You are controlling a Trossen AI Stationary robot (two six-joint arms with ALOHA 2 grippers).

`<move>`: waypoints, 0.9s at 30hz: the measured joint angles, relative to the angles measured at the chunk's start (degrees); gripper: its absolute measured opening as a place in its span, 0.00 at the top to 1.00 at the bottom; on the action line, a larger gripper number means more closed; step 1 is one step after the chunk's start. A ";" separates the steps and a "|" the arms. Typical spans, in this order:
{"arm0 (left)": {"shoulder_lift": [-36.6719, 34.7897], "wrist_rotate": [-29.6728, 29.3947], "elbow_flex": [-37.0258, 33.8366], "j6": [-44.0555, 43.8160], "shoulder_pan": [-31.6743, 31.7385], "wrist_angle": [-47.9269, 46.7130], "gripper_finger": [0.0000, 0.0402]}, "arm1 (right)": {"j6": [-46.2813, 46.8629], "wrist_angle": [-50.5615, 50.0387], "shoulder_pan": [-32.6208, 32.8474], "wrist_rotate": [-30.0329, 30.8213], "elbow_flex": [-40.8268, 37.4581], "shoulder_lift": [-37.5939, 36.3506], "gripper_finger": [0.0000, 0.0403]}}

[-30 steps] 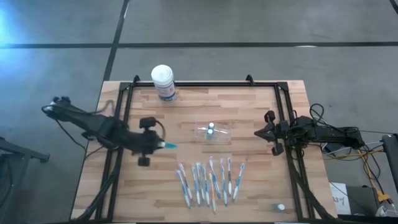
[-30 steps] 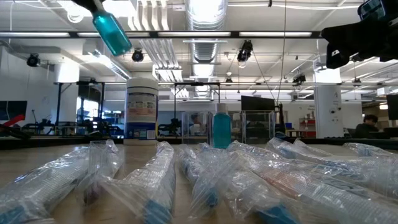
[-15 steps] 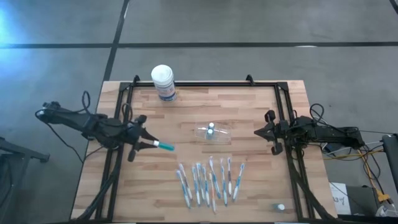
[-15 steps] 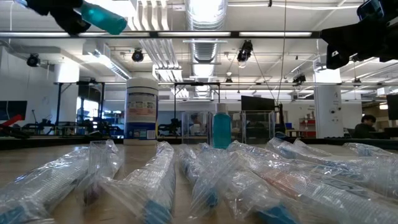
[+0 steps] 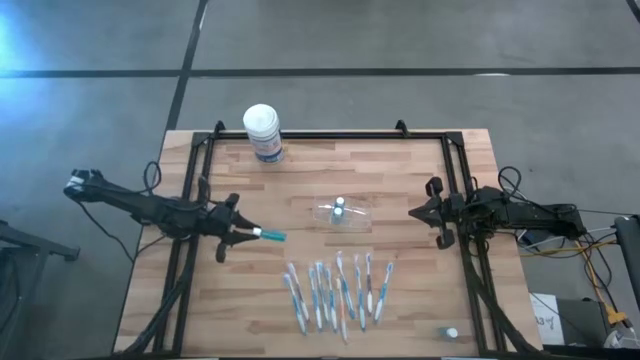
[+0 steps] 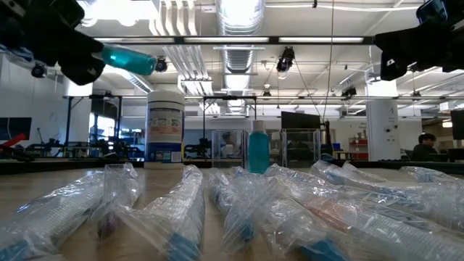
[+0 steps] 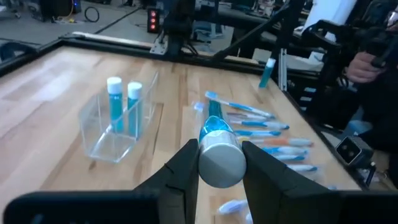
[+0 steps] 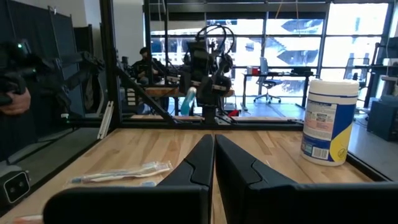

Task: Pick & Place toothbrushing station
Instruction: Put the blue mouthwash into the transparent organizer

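Observation:
My left gripper (image 5: 240,233) is over the table's left part, shut on a small teal bottle (image 5: 270,235) with a white cap, which also shows in the low view (image 6: 130,59). The see-through holder (image 5: 340,214) stands on the table's middle, to the right of that bottle. In the left wrist view the holder (image 7: 99,134) has two white-capped teal bottles upright in it. My right gripper (image 5: 414,212) is shut and empty at the table's right edge. My left gripper pinches the bottle's white cap end (image 7: 221,163) between its two fingers (image 7: 185,171). The fingers come about level from the table's left and lie along the bottle. The teal body (image 7: 216,124) sticks out past the fingertips toward the holder. The bottle is nearly level, clear of the table.
Several wrapped toothbrushes (image 5: 338,290) lie in a row on the near middle of the table. A white-lidded canister (image 5: 262,132) stands at the far edge. A small teal bottle (image 5: 452,333) stands at the near right corner. A black frame (image 5: 200,170) rims the table.
My left gripper has tipped, and the teal bottle has gone from a steep slant to nearly level. It first rose, then came down in the last half second. It has stayed shut on the bottle over the same part of the table.

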 joint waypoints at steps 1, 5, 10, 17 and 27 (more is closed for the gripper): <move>-0.11 0.02 -0.71 -0.02 -0.02 0.43 0.76 | -0.25 0.01 0.00 -0.02 0.00 0.00 0.97; -0.32 0.07 -2.92 0.64 0.00 3.14 0.76 | -0.93 0.01 0.02 -0.07 0.00 0.00 0.97; -0.67 0.09 -4.45 1.77 0.05 4.34 0.76 | -0.87 0.01 0.02 -0.07 0.00 0.00 0.97; 0.99 -5.37 -3.85 -4.15 0.58 4.38 0.76 | -0.91 0.01 0.02 -0.20 0.00 0.00 0.97; 9.97 -7.26 9.43 -4.10 2.89 3.90 0.76 | -1.15 0.07 0.02 -0.82 0.00 -0.02 0.97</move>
